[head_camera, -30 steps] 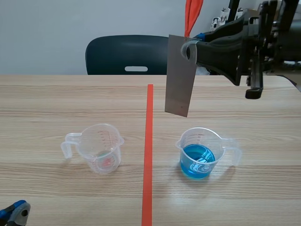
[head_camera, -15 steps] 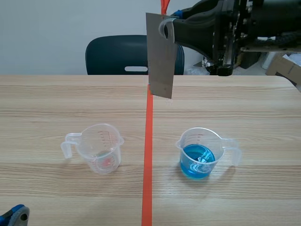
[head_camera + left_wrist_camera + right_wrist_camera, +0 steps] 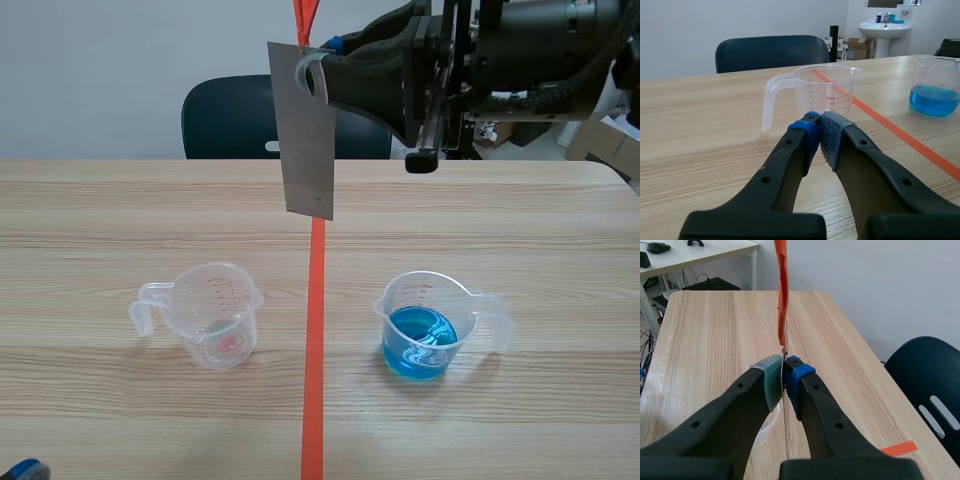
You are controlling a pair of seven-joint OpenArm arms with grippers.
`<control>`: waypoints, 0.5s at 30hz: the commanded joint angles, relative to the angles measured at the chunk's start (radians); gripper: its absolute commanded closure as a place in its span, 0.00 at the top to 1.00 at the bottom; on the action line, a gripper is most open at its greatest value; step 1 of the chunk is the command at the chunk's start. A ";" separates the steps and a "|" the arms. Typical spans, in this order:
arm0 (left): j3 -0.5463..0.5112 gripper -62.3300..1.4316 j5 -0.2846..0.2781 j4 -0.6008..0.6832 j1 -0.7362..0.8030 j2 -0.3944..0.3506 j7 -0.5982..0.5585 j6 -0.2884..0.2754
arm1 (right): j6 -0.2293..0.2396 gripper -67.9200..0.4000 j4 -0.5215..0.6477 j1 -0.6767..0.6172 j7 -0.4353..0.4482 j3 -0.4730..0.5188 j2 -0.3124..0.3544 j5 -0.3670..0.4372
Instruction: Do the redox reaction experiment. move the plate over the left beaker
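A grey metal plate (image 3: 306,130) hangs upright high above the table, over the orange tape line (image 3: 314,350), with an orange strip (image 3: 303,18) at its top. My right gripper (image 3: 318,72) is shut on its upper edge; in the right wrist view the plate (image 3: 784,410) shows edge-on between the pads (image 3: 771,380). The empty left beaker (image 3: 213,315) stands below and to the plate's left. The right beaker (image 3: 425,325) holds blue liquid. My left gripper (image 3: 820,126) is shut on nothing, low over the table just short of the empty beaker (image 3: 815,92).
A dark chair (image 3: 250,118) stands behind the table's far edge. The blue-filled beaker (image 3: 935,90) lies off to the right of my left gripper. A rim of a clear beaker (image 3: 765,429) shows under my right gripper.
My right arm has carried the plate leftward, from above the blue beaker to over the tape line. My left gripper has shifted slightly, almost out of the scene view.
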 commanded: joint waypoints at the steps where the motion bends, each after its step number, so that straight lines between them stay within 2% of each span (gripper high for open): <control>1: -0.016 0.07 -0.006 0.017 0.010 0.000 -0.021 0.008 | 0.001 0.01 0.007 0.017 -0.012 0.016 -0.026 0.011; 8: -0.048 0.07 -0.006 0.017 0.013 0.000 -0.021 0.008 | 0.001 0.02 0.007 0.018 -0.153 -0.010 -0.123 0.011; 9: -0.048 0.10 -0.006 0.017 0.013 0.000 -0.022 0.008 | 0.001 0.02 0.007 0.018 -0.177 -0.014 -0.135 0.011; 12: -0.047 0.28 -0.006 0.017 0.012 0.002 -0.022 0.008 | 0.001 0.02 0.007 0.018 -0.243 -0.015 -0.173 0.011; 15: -0.047 0.49 -0.006 0.017 0.012 0.005 -0.022 0.008 | 0.000 0.02 0.007 0.018 -0.262 -0.015 -0.213 0.011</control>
